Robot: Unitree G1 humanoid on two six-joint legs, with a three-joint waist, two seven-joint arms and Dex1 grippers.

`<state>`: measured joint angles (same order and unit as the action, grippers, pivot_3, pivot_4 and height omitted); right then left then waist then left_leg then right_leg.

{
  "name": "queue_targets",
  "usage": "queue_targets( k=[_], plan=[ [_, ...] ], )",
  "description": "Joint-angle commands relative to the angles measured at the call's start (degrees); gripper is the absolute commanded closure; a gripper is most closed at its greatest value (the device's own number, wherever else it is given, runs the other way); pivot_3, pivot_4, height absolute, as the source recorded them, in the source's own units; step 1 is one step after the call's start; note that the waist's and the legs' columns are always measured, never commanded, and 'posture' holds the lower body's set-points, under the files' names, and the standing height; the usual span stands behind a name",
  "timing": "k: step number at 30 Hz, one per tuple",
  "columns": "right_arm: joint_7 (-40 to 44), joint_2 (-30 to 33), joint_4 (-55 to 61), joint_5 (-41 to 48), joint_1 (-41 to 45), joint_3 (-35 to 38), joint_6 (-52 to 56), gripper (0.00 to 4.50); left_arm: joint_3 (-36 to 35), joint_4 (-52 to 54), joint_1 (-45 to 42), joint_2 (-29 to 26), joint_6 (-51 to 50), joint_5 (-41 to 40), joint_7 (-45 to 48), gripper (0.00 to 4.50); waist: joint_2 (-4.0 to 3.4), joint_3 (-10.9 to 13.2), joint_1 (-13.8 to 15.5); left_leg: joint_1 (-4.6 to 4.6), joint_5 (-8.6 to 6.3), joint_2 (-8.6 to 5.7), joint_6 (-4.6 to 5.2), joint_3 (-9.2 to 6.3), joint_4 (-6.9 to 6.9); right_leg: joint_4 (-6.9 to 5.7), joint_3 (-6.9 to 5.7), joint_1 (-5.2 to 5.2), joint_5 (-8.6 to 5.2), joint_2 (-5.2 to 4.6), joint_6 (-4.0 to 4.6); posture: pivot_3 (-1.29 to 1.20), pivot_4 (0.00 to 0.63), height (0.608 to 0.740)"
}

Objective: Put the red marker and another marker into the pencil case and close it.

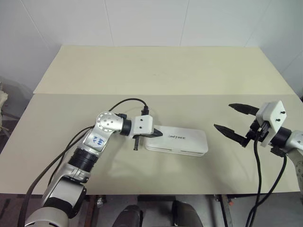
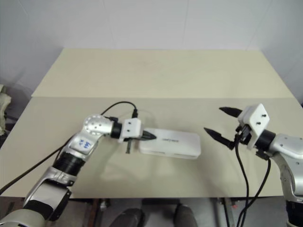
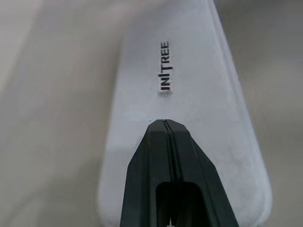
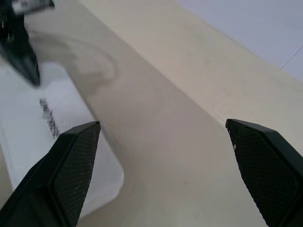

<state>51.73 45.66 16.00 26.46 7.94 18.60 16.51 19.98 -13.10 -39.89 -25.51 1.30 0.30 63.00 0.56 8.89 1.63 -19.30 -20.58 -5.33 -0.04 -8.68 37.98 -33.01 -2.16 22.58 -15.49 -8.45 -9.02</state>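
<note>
The white pencil case (image 1: 182,142) lies flat on the table in front of me with its lid down and the dark lettering (image 3: 164,71) facing up. My left gripper (image 1: 158,134) is shut, empty, and points at the case's left end, its tips over the lid (image 3: 189,71); I cannot tell whether they touch. My right gripper (image 1: 223,116) hangs open to the right of the case, clear of it, with nothing between its fingers (image 4: 75,161). The red marker and the other marker are out of view.
The beige table (image 1: 142,71) has a seam (image 1: 71,94) across its middle and bare surface all around the case. Its front edge (image 1: 156,194) runs just below the case. A white wall stands behind the table.
</note>
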Motion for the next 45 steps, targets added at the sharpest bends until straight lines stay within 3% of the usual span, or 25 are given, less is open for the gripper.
queue_targets(
  k=[1,9,15,20,25,30,34,39,45],
  plan=[
    [-1.81,-1.15,3.36,1.07,0.92,-0.46,0.35,0.0,3.08,1.23,-1.78,1.05,-2.75,3.57,-0.48,4.48,0.01,-0.01,0.13,0.0,0.0,0.0,0.0,-0.02,0.0,-0.01,-0.01,0.0,0.0,0.01,0.0,0.0,0.15,0.74],
    [-3.83,-3.2,5.68,0.94,-1.72,-0.26,0.39,0.0,5.95,3.17,-1.33,2.12,-8.97,5.2,0.48,4.48,0.04,-0.04,0.21,0.01,-0.01,-0.03,0.03,-0.03,0.0,-0.04,0.0,-0.01,0.01,0.0,-0.02,0.0,0.15,0.74],
    [-4.67,-4.31,6.48,0.83,-2.94,-0.5,0.14,0.0,4.3,4.69,-0.52,2.86,-12.11,3.2,0.06,4.48,0.05,-0.07,0.07,0.04,-0.01,-0.03,0.03,-0.03,0.01,-0.04,0.0,-0.02,0.01,0.01,-0.01,0.0,0.15,0.74],
    [-4.51,-4.93,5.46,0.52,-2.77,-1.09,-0.46,0.0,-3.22,8.02,0.92,3.48,-13.12,-4.85,-0.24,4.48,0.05,-0.06,-0.12,0.03,-0.01,0.01,0.03,-0.04,0.02,-0.05,0.02,0.0,0.01,0.01,-0.01,0.0,0.15,0.74],
    [-3.58,-5.41,2.63,-0.03,-1.43,-2.72,-1.64,0.0,-11.69,10.37,4.55,-0.34,-9.54,-10.0,-1.57,4.48,0.04,-0.06,-0.29,0.02,-0.01,0.06,0.03,-0.04,-0.02,-0.06,0.07,0.09,0.01,0.03,-0.01,0.0,0.15,0.74],
    [-2.77,-5.5,-0.65,-0.62,-0.25,-3.43,-3.33,0.0,-21.4,12.08,8.64,-5.07,-7.12,-18.48,1.41,3.3,0.02,-0.05,-0.28,0.03,-0.01,0.08,0.03,-0.05,-0.04,-0.06,0.09,0.11,0.02,0.02,0.01,0.0,0.15,0.74],
    [-2.06,-5.27,-3.72,-1.31,0.52,-3.94,-4.44,0.0,-27.21,14.63,13.28,-9.68,-10.17,-22.19,1.02,1.86,0.01,-0.05,-0.27,0.01,-0.01,0.06,0.03,-0.09,-0.05,-0.06,0.09,0.12,0.03,0.0,0.02,0.0,0.15,0.74],
    [-1.56,-5.84,-8.57,-2.71,2.11,-4.35,-7.26,0.0,-29.51,16.88,18.17,-11.01,-10.85,-23.82,-0.6,0.14,-0.03,-0.02,-0.05,0.02,-0.03,0.02,0.05,-0.11,-0.09,-0.08,0.12,0.11,0.06,-0.04,0.07,0.0,0.15,0.74],
    [-1.42,-5.67,-11.88,-3.14,3.18,-3.4,-9.3,0.0,-30.56,16.84,19.26,-11.03,-10.67,-23.98,-3.66,0.03,-0.05,-0.02,-0.24,0.03,-0.03,0.06,0.05,-0.11,-0.08,-0.07,0.11,0.11,0.07,0.01,0.09,0.0,0.15,0.74]
  ],
)
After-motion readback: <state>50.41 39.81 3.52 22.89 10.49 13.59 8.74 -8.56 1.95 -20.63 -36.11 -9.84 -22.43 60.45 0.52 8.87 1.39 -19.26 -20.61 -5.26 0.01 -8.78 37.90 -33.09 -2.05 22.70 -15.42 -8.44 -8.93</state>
